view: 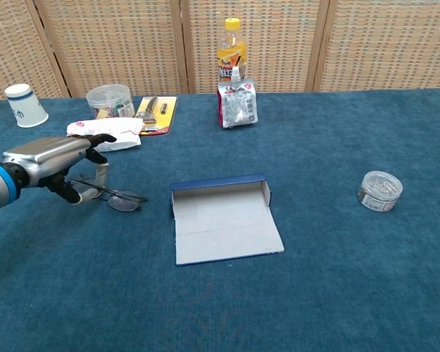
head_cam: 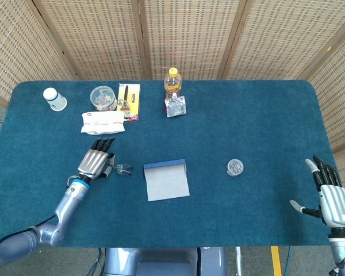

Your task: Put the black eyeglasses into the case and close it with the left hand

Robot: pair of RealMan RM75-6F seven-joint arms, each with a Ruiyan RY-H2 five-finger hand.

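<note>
The black eyeglasses (view: 122,199) lie left of the open case, seen small in the head view as the eyeglasses (head_cam: 122,169). My left hand (view: 53,160) reaches over their left end, thumb and fingers closed around the frame there; one lens end sticks out to the right. In the head view the left hand (head_cam: 95,163) lies palm down. The case (view: 224,220) is blue outside and white inside, lid folded flat toward me, also visible from above as the case (head_cam: 166,180). My right hand (head_cam: 332,201) hangs off the table's right front corner, fingers spread and holding nothing.
Along the back left stand a paper cup (view: 26,105), a clear tub (view: 110,100), a yellow card pack (view: 152,114) and a tissue packet (view: 104,133). An orange bottle (view: 232,48) and a pouch (view: 237,104) stand behind the case. A small round tin (view: 379,191) sits to the right.
</note>
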